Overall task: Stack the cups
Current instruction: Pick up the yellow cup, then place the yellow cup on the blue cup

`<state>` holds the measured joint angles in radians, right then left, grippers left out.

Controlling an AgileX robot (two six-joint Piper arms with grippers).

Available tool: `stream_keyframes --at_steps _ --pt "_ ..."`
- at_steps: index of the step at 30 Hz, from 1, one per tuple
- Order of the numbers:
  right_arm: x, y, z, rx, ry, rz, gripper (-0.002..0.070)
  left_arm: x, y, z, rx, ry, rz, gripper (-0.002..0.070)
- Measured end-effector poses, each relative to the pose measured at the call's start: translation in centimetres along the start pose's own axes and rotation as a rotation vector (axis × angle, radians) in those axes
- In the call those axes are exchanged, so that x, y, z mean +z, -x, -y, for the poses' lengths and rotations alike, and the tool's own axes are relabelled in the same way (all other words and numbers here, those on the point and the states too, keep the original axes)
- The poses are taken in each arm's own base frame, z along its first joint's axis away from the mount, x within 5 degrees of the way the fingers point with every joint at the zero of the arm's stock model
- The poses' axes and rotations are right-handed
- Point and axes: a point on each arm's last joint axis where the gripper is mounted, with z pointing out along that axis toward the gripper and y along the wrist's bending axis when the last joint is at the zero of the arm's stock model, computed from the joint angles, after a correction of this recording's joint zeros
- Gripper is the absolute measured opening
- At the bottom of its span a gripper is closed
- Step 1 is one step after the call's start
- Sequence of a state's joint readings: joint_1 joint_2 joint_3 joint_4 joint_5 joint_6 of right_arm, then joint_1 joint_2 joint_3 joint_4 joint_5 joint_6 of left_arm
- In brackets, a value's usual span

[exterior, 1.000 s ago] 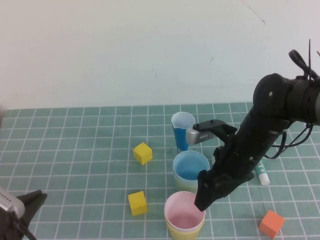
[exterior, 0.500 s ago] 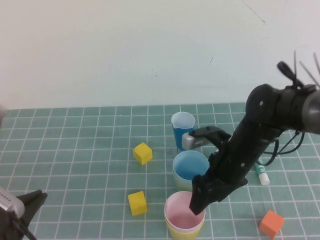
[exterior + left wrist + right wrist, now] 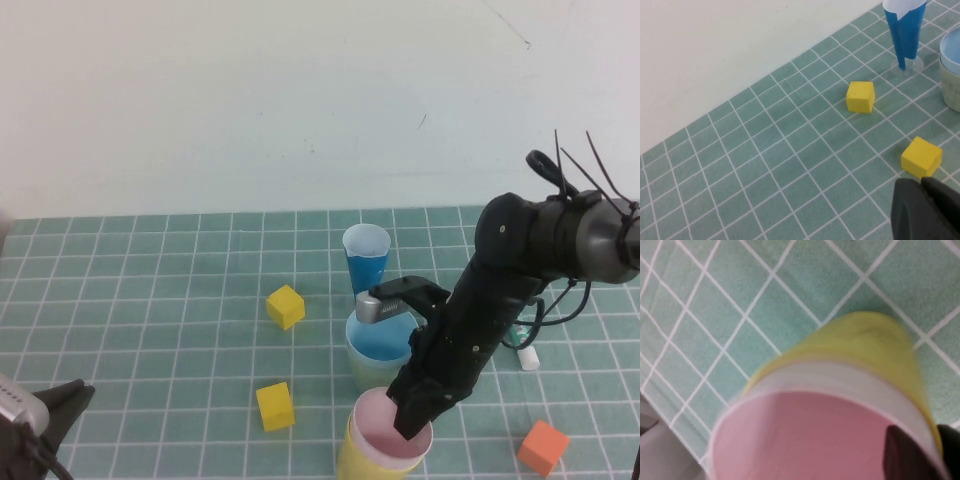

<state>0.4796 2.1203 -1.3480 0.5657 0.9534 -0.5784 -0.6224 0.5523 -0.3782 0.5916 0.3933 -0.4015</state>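
Note:
A pink cup (image 3: 380,430) sits nested in a yellow cup (image 3: 352,462) at the near edge. My right gripper (image 3: 412,420) is shut on their rim, one finger inside the pink cup and one outside the yellow. The right wrist view shows the pink cup (image 3: 805,435), the yellow cup (image 3: 860,345) and the gripper (image 3: 925,452) above the mat. A light blue cup (image 3: 378,335) sits nested in a pale green cup (image 3: 365,372) just behind. My left gripper (image 3: 45,415) is shut and empty at the near left, and also shows in its own view (image 3: 925,210).
A narrow dark blue cone cup (image 3: 368,270) stands behind the blue cup. Two yellow cubes (image 3: 285,306) (image 3: 275,406) lie to the left. An orange cube (image 3: 543,446) and a small teal tube with a white cap (image 3: 524,352) lie to the right.
My right gripper closed on the rim of the pink and yellow cups, and the pair has shifted a little to the right and nearer. The left arm has not moved.

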Motion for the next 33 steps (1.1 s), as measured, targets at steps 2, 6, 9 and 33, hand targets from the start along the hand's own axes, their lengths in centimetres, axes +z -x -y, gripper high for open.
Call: stream_keyframes --at_steps 2,6,9,33 --pt "0.0 0.0 -0.2 -0.022 0.023 -0.003 0.0056 0.0 0.0 0.0 0.000 0.000 0.000 -0.0001" --pt "0.0 -0.1 -1.0 -0.042 0.109 -0.008 0.0032 0.0 0.0 0.0 0.000 0.000 0.001 -0.0001" --pt "-0.5 -0.1 -1.8 -0.066 0.172 0.001 0.0032 0.0 0.0 0.0 -0.006 0.000 0.001 -0.0001" --pt "-14.8 3.9 -3.8 -0.380 -0.393 0.081 0.0032 1.5 1.3 1.7 -0.207 -0.156 0.130 -0.0001"
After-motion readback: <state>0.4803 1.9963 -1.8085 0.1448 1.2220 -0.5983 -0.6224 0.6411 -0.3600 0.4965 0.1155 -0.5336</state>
